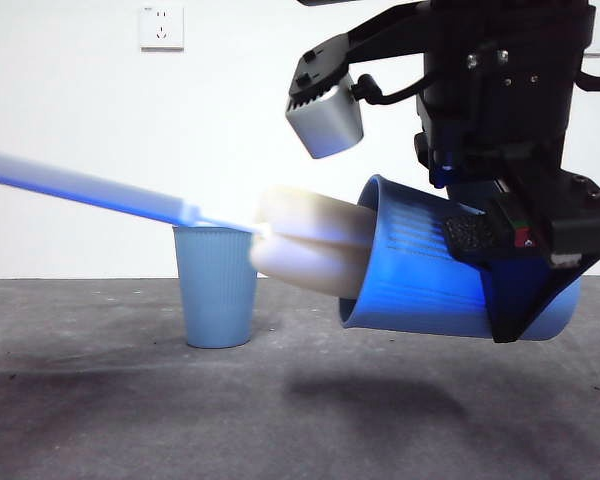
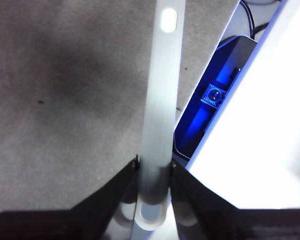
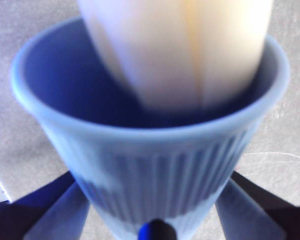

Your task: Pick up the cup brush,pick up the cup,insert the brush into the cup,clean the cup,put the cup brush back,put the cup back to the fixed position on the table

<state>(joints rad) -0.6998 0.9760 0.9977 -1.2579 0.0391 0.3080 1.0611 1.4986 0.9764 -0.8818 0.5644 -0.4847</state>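
Observation:
My right gripper (image 1: 525, 280) is shut on the blue ribbed cup (image 1: 435, 265) and holds it on its side above the table (image 1: 300, 420), mouth to the left. In the right wrist view the cup (image 3: 155, 165) sits between the jaws. The cup brush's cream sponge head (image 1: 310, 245) is partly inside the cup's mouth; the right wrist view shows it (image 3: 185, 50) inside the rim. Its grey handle (image 1: 90, 190) runs up to the left. My left gripper (image 2: 154, 172) is shut on the handle (image 2: 160, 100); the gripper itself is out of the front view.
A second identical blue cup (image 1: 216, 286) stands upright on the table left of centre, behind the brush. A wall socket (image 1: 161, 27) is on the white wall. The left wrist view shows a blue-lit device (image 2: 212, 110) by a white panel.

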